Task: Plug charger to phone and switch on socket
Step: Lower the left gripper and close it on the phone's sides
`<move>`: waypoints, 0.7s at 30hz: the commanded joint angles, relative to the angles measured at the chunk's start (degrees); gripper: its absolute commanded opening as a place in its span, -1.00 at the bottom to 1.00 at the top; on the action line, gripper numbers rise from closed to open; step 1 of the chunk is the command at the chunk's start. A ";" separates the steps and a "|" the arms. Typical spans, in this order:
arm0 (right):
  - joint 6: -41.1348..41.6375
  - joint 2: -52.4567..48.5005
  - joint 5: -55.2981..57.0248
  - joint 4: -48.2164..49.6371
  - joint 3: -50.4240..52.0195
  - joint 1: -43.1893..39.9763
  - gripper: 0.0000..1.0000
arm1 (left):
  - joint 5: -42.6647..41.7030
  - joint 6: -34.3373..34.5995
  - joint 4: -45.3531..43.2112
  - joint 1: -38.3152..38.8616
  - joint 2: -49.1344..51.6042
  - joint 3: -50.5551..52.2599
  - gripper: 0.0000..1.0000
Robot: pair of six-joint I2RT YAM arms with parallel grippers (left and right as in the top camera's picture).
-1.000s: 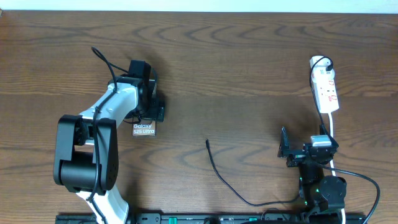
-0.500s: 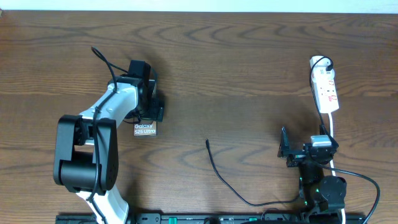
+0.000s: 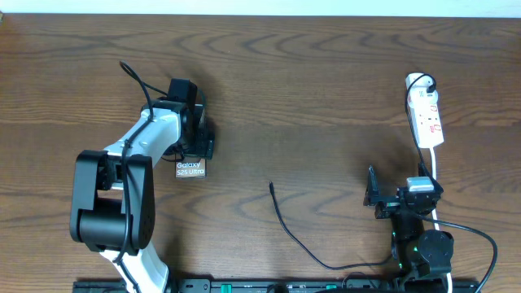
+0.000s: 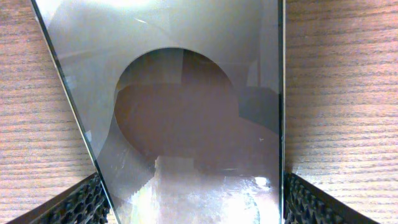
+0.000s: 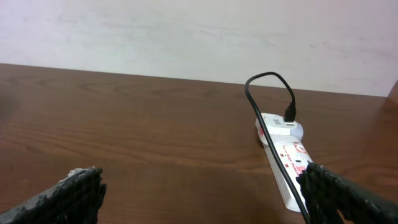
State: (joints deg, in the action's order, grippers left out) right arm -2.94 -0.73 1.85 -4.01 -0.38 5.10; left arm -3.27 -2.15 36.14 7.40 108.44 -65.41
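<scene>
L gripper [image 3: 195, 149] is clamped across the phone [image 3: 189, 168], left of centre on the wooden table [image 3: 326, 73]. On the wrist cam we see its pads [image 4: 84, 202] against both long edges. The glossy slab fills the view w/ a brownish oval in the middle. From overhead we can read white text on the end poking out toward the table's near edge: "Galaxy S25 Ultra".

R gripper [image 5: 205, 196] is held up off the table at the right-front, fingers spread wide, nothing btwn them.

The charger [image 3: 279, 218] lies loose on the wood btwn the two arms. Its plug tip [image 3: 271, 187] is well apart from the phone, and the cable curls off toward the R arm's base.

The socket [image 3: 427, 118] lies far right, w/ a black lead plugged in at its far end by the round white plug [image 3: 418, 81]. It has red marks on its face, but the printing is too small for us to read.
</scene>
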 commanded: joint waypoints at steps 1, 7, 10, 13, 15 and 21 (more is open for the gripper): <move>0.52 -0.04 -0.28 -0.22 0.07 0.20 0.99 | 0.28 -0.13 0.63 -0.09 2.47 0.81 0.66; 0.55 -0.04 -0.28 -0.22 0.07 0.20 0.98 | 0.28 -0.13 0.63 -0.09 2.47 0.81 0.64; 0.52 -0.04 -0.28 -0.22 0.07 0.20 0.98 | 0.28 -0.13 0.63 -0.09 2.47 0.81 0.57; 0.55 -0.04 -0.28 -0.22 0.07 0.20 0.99 | 0.28 -0.13 0.63 -0.09 2.47 0.81 0.56; 0.55 -0.04 -0.28 -0.22 0.07 0.20 0.99 | 0.28 -0.13 0.63 -0.09 2.47 0.81 0.56; 0.52 -0.04 -0.28 -0.22 0.07 0.20 0.99 | 0.28 -0.13 0.63 -0.09 2.47 0.81 0.54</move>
State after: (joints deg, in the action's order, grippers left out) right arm -2.94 -0.73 1.85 -4.01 -0.38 5.10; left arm -3.27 -2.13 36.14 7.40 108.44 -65.41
